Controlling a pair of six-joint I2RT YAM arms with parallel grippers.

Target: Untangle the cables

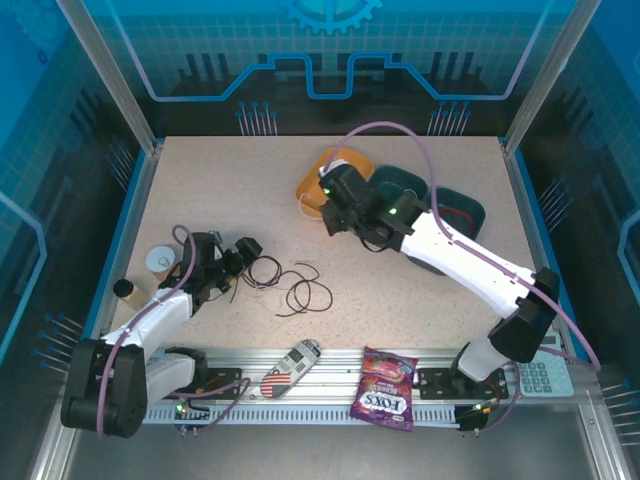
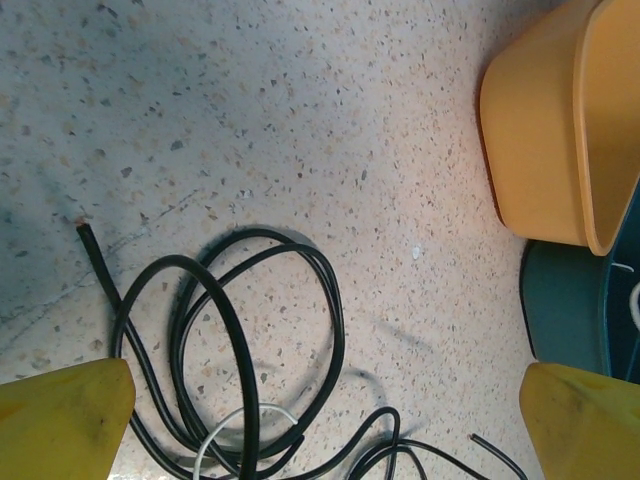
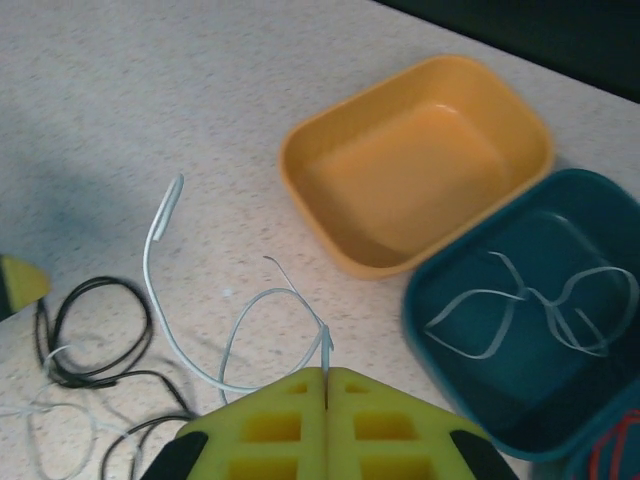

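First, top view, black cable [image 1: 303,291]: two loose loops side by side at the centre of the frame, the pair stretched from left to right.
Top view, left gripper [image 1: 238,262]: left of centre, jaws wide apart, the loops just beside it on the right.
Top view, right gripper [image 1: 332,214]: above centre, at the lower edge of the yellow tray [image 1: 312,190].
Top view, trays counted: one yellow and two teal; the nearer teal tray [image 1: 400,172] is just beside the yellow one.
Left wrist, black cable [image 2: 340,330]: overlapping loops at lower centre, between the two yellow fingertips [image 2: 62,418]; one cut end points to the upper left.
Left wrist, white cable [image 2: 240,410]: one thin arc at the bottom, crossing the black loops.
Right wrist, right gripper [image 3: 327,400]: jaws pressed together on the white cable [image 3: 150,270].
Right wrist, white cable direction: from the jaws it curls to the left, then runs up; the free end points to the top of the frame.
Right wrist, teal tray [image 3: 410,300]: one white strand [image 3: 522,293] lies inside.
Right wrist, red cable [image 3: 612,450]: a small piece in the lower right corner.
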